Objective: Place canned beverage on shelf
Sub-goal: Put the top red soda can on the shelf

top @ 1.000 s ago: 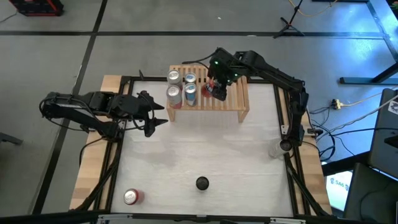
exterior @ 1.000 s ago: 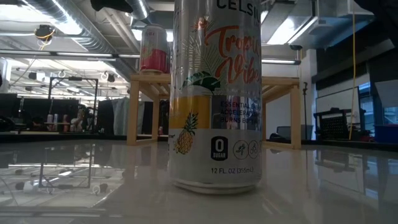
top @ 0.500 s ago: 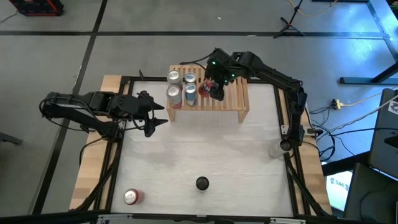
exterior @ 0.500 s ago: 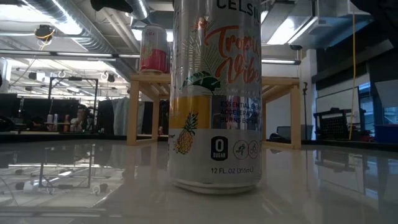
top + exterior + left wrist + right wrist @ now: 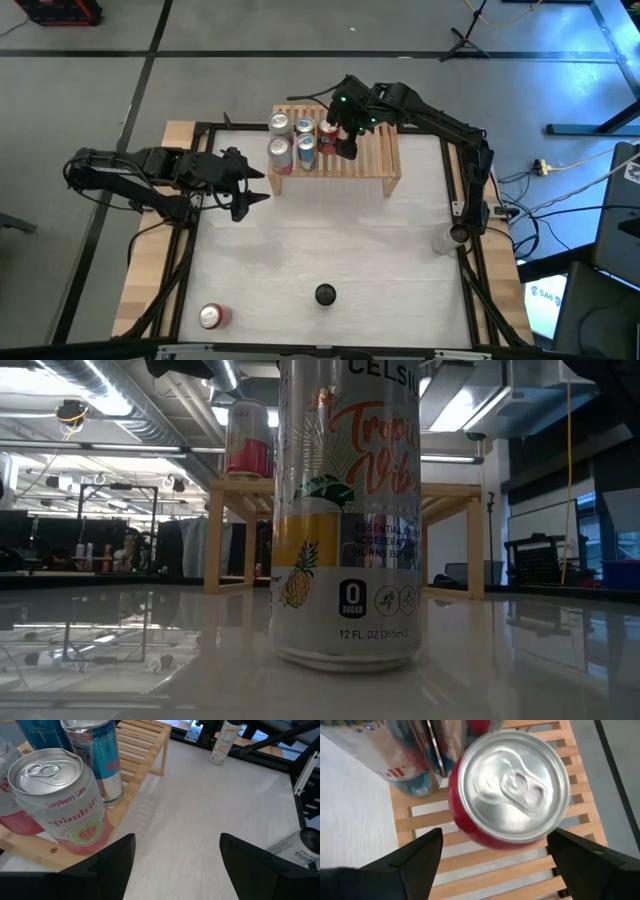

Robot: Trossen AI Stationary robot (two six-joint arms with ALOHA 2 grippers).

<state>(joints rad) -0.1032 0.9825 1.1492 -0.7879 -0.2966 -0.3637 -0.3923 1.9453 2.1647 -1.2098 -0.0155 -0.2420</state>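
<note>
Right gripper [image 5: 338, 133] over shelf [image 5: 372, 158], jaws open, fingers [image 5: 415, 856] apart on either side of red can [image 5: 512, 787], not touching it. Red can upright on shelf slats, just beside blue cans [image 5: 306, 140]. Left gripper [image 5: 252, 190] near shelf's left end above table [image 5: 330, 230], jaws open, holding nothing. Pink can [image 5: 212, 316] and tall can [image 5: 348, 510] on table, well apart from shelf.
</note>
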